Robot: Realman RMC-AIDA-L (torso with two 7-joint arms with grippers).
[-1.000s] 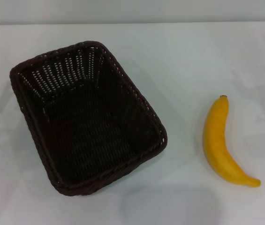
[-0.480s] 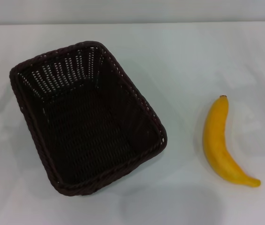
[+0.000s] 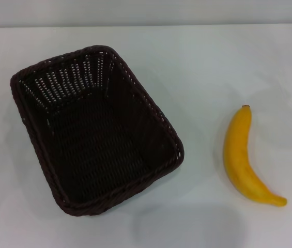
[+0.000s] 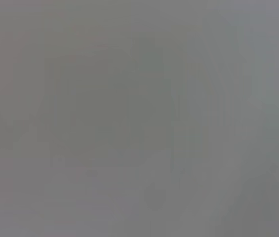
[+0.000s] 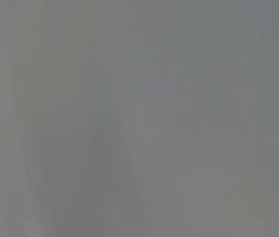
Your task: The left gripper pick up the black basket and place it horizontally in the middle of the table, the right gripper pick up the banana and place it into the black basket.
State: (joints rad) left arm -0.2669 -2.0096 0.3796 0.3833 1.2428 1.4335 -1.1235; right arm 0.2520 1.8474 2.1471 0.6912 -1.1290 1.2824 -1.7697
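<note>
The basket (image 3: 96, 129) is sitting skewed on the table (image 3: 208, 57), the banana (image 3: 245, 157) lying well apart to its right, both unmoved since a second ago. Neither gripper is showing; both wrist views give only grey blur.

Setting: plain test bench, likely a lab-type tabletop setup. Evidence: bare white table (image 3: 197, 57) filling the head view, holding only a black basket (image 3: 96, 129) and a banana (image 3: 244, 155). Both wrist views uniform grey, nothing discernible.
</note>
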